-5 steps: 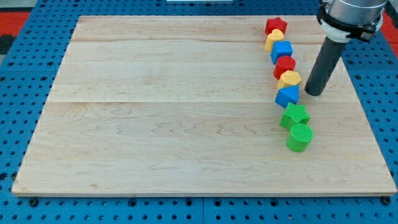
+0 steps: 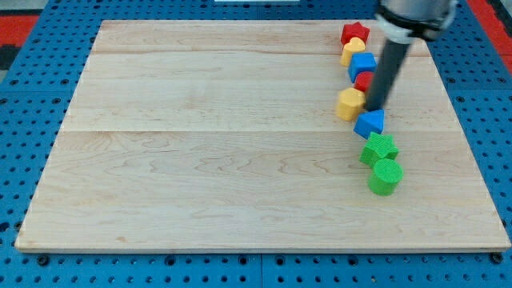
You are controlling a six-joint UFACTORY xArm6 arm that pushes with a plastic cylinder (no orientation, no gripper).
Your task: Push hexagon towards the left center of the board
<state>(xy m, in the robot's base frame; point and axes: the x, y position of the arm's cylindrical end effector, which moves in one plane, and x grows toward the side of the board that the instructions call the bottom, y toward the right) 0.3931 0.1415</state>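
The yellow hexagon (image 2: 349,104) lies at the right part of the wooden board (image 2: 224,160), a little left of the column of blocks. My tip (image 2: 373,107) is right beside its right side, touching or nearly so. The rod hides part of the red block (image 2: 363,80) behind it. Just below my tip lies the blue block (image 2: 370,123).
The column at the right also holds a red star (image 2: 355,33), a yellow block (image 2: 350,51) and a blue cube (image 2: 363,64) above, and a green star (image 2: 379,149) and a green cylinder (image 2: 386,177) below.
My tip has moved left from the right of the column into it. The yellow hexagon has slid left out of the line of blocks.
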